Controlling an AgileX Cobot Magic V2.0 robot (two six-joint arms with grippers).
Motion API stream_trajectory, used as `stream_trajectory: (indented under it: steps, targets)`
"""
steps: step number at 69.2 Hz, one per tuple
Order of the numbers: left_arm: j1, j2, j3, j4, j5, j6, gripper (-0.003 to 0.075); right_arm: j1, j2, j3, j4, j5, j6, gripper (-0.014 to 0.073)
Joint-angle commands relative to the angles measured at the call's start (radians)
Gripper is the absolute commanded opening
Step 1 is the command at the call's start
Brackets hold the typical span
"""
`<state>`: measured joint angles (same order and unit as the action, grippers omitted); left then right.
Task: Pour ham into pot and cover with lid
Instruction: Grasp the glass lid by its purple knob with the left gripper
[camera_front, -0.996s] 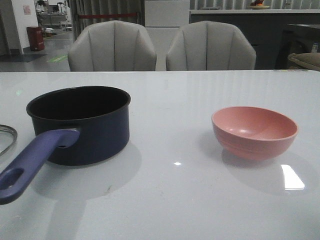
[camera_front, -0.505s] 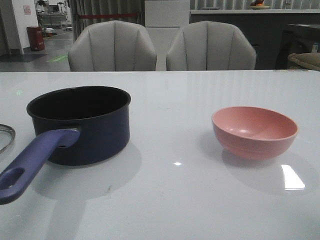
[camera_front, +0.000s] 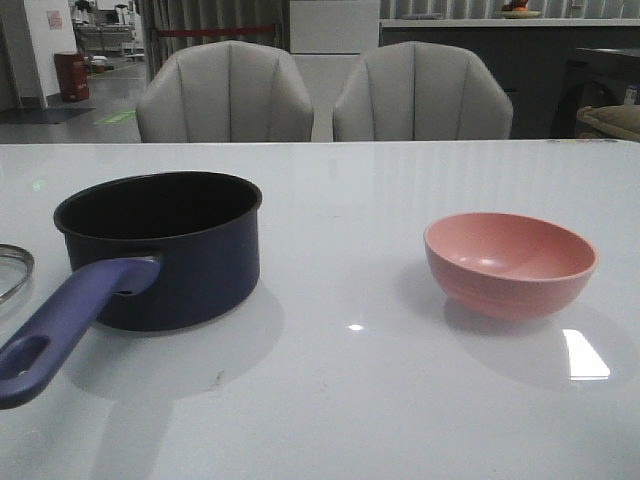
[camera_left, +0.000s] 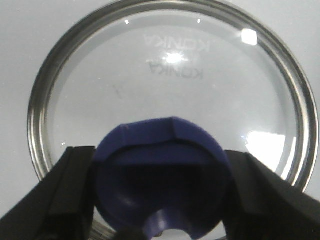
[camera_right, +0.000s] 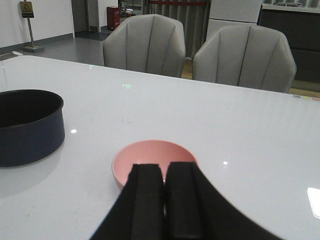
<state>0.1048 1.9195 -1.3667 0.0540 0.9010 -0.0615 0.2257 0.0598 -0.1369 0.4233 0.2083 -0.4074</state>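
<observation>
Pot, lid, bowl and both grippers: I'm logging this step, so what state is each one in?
Pot: upright on the table, uncovered.
Lid: flat on the table, off the pot, knob up.
Blue knob: between the left gripper's fingers.
Pink bowl: upright, not held; no ham visible inside.
Left gripper: open, straddling the knob.
Right gripper: shut, empty, near the bowl.

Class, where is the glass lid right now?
The lid lies flat on the table at the front view's far left edge, left of the pot; the left hand straddles its blue knob.
</observation>
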Motion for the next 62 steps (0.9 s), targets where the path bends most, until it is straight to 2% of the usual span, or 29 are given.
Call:
stream_trajectory:
  steps: [1,25,48,62]
  targets:
    - [-0.001,-0.087,-0.031,-0.009,-0.036,0.000,0.0113,0.000,0.010,-0.029,0.007,-0.085,-0.010,0.0157]
    - [-0.001,-0.108,-0.031,-0.016,-0.018,0.000,0.0113,0.000,0.010,-0.029,0.007,-0.085,-0.010,0.0157]
    - [-0.007,-0.258,-0.032,-0.008,-0.113,0.000,0.0113,0.000,0.010,-0.029,0.007,-0.085,-0.010,0.0157]
    - [-0.058,-0.298,-0.061,0.001,-0.059,0.000,0.0113,0.000,0.010,-0.029,0.007,-0.085,-0.010,0.0157]
